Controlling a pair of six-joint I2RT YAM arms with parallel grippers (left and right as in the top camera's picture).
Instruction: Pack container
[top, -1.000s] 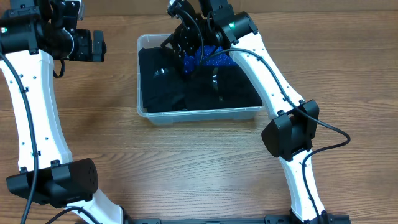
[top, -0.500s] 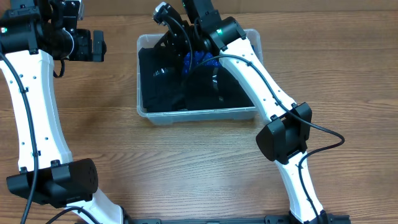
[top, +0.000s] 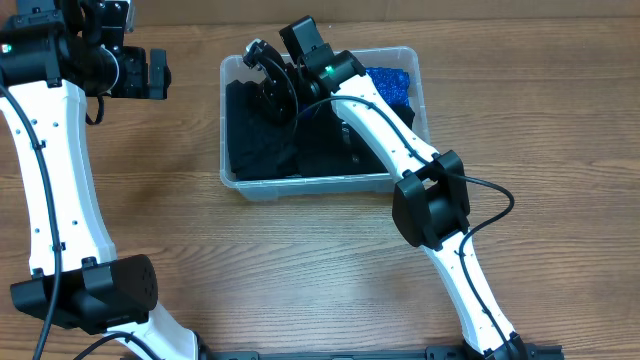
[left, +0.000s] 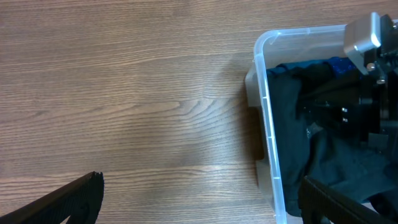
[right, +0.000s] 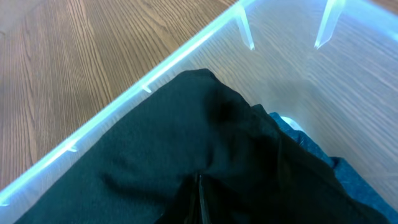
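The clear container stands at the table's back middle, filled with black cloth and a sparkly blue item in its back right corner. My right gripper is down inside the container's back left part. In the right wrist view it is shut, tips against the black cloth, nothing visibly pinched, with the container's rim beyond. My left gripper hangs open to the left of the container; in its own view it straddles the container's left rim.
Bare wood table lies in front of and beside the container. The right arm's elbow hangs over the container's front right corner. The left arm's base sits at the front left.
My right gripper has shut and come down into the container's back left part. The left arm has not moved.
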